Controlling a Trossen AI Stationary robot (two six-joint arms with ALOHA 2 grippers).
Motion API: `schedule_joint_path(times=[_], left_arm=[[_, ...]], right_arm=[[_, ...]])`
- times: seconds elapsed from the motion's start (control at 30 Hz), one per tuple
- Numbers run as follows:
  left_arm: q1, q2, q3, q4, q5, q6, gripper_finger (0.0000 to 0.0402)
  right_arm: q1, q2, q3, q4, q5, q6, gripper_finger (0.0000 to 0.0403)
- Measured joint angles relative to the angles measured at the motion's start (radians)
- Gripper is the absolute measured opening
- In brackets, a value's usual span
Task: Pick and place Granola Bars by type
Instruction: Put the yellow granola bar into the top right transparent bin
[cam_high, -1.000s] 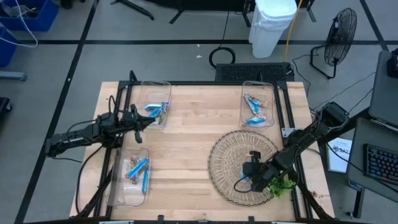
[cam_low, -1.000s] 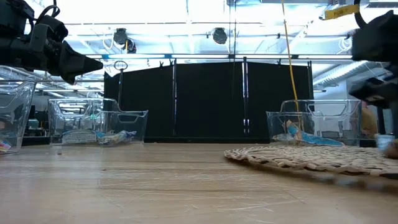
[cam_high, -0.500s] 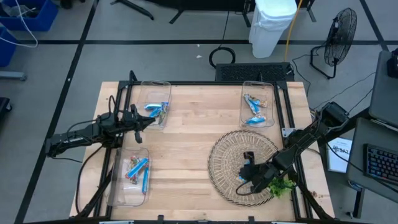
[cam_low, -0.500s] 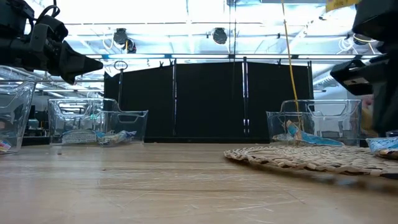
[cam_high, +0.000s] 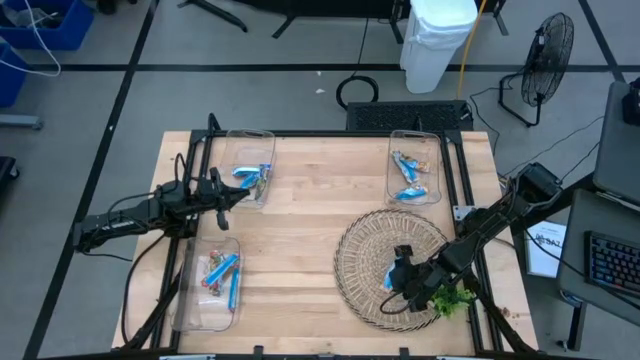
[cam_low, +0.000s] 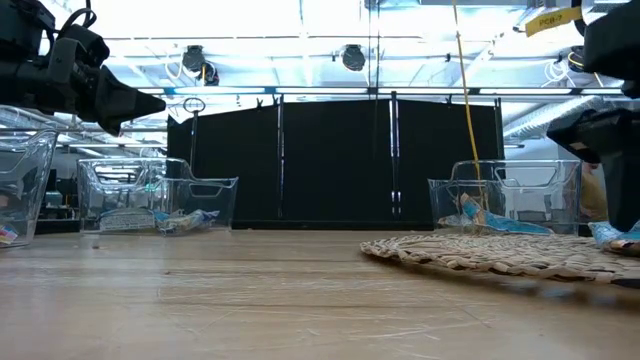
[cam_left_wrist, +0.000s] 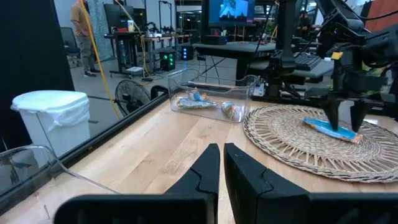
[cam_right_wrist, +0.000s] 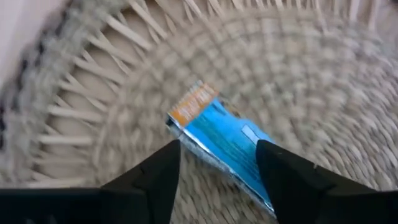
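A blue-wrapped granola bar (cam_right_wrist: 227, 146) lies flat on the round woven mat (cam_high: 365, 240) at the near right, also seen in the high view as the bar (cam_high: 388, 280). My right gripper (cam_right_wrist: 217, 180) points down over it, open, one finger on each side of the bar. My left gripper (cam_high: 235, 193) hovers shut and empty at the table's left, between two clear bins. More bars lie in the far-left bin (cam_high: 250, 170), the near-left bin (cam_high: 212, 280) and the far-right bin (cam_high: 414, 170).
A green leafy sprig (cam_high: 455, 298) lies at the mat's near right edge, beside my right arm. Bare wood spans the table's middle between the left bins and the mat. A black frame runs along the table's edges.
My right gripper has opened above the blue bar, which lies flat on the woven mat. It has shifted slightly toward the table's left over the mat.
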Motion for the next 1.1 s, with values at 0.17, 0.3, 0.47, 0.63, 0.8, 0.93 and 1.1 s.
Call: schedule_joint_path(times=[0.17,0.3,0.47,0.63,0.8,0.93,1.1], left_arm=[[0.000,0.000,0.000,0.000,0.000,0.000,0.0031],[0.000,0.000,0.000,0.000,0.000,0.000,0.0031],[0.000,0.000,0.000,0.000,0.000,0.000,0.0031],[0.000,0.000,0.000,0.000,0.000,0.000,0.0031],[0.000,0.000,0.000,0.000,0.000,0.000,0.0031],[0.000,0.000,0.000,0.000,0.000,0.000,0.0031],[0.000,0.000,0.000,0.000,0.000,0.000,0.0031]], right_arm=[[0.000,0.000,0.000,-0.072,0.032,0.018,0.0216],[0.000,0.000,0.000,-0.079,0.092,0.015,0.0208],[-0.003,0.000,0.001,-0.079,0.143,0.009,0.0189],[-0.005,0.000,0.001,-0.079,0.148,0.005,0.0160],[-0.006,0.000,0.000,-0.086,0.137,-0.007,0.0121],[-0.006,-0.001,-0.033,-0.083,0.134,0.007,0.0093],[-0.019,-0.004,-0.067,-0.077,0.136,0.043,0.0066]])
